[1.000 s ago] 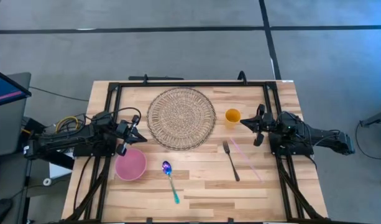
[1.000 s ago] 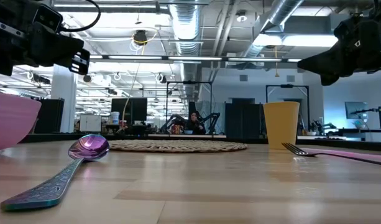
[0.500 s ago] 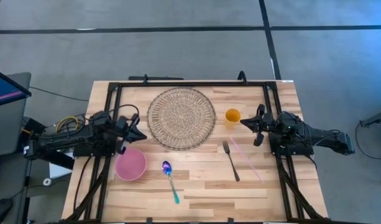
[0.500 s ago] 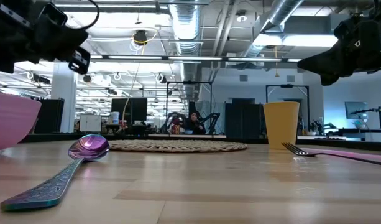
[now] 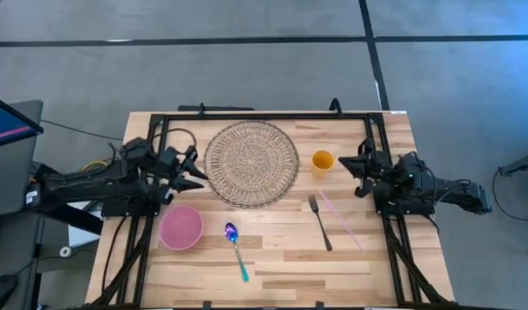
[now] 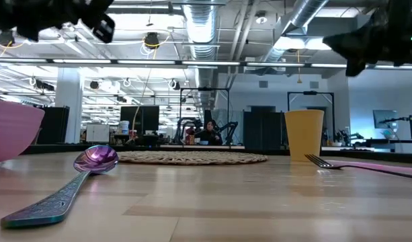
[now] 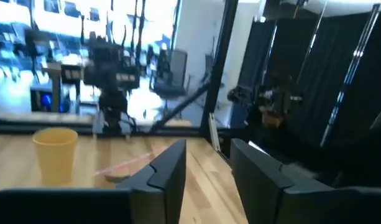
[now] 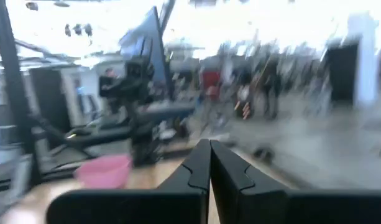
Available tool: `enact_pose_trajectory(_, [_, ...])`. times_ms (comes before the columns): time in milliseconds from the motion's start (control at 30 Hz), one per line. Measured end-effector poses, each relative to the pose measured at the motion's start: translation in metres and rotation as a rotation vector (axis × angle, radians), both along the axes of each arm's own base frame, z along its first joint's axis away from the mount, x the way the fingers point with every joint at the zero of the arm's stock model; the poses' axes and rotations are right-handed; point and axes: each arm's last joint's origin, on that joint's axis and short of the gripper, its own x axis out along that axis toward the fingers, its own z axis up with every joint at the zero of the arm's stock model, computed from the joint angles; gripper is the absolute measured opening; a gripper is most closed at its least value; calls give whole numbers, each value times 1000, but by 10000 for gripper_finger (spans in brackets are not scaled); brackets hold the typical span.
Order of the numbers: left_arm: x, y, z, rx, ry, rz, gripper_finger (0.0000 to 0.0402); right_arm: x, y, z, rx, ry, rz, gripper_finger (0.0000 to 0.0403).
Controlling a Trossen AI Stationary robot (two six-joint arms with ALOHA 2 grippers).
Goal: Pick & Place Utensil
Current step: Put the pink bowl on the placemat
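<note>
An iridescent purple-teal spoon [image 5: 236,250] and a dark fork [image 5: 320,222] lie flat on the wooden table, with a thin pink stick [image 5: 341,220] beside the fork. My left gripper [image 5: 197,170] hovers open and empty between the pink bowl [image 5: 181,227] and the woven round placemat [image 5: 251,164]; its wrist view shows a clear gap between the fingers [image 7: 171,171]. My right gripper [image 5: 345,164] is shut and empty, raised beside the yellow cup [image 5: 322,160]. In the low view both grippers stay high above the spoon [image 6: 91,161] and the fork [image 6: 323,161].
Black frame rails [image 5: 264,115] run along the table's far edge and down both sides under the arms. The cup stands just right of the placemat. Bare wood lies between the spoon and the fork and along the near edge.
My left gripper has risen and gone toward the table's far edge, away from the pink bowl, and its fingers have opened. My right gripper has lifted a little and stays shut. The utensils have not moved.
</note>
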Motion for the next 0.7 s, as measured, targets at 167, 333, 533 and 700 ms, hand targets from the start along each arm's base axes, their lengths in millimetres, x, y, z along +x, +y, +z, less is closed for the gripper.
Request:
enact_pose_trajectory(167, [12,2,36,65,137,20,129,-3,0,10,-97,-83,-50,1])
enact_pose_trajectory(333, [14,-3,58,192,307,167,129,-3,0,9,-68,-78,-39,8])
enact_pose_trajectory(533, [17,-21,51,231,508,262,121,3,-1,6,-17,-39,-24,65])
enact_pose_trajectory(700, [24,-49,43,110,624,161,116,9,-2,8,-19,-49,-28,128])
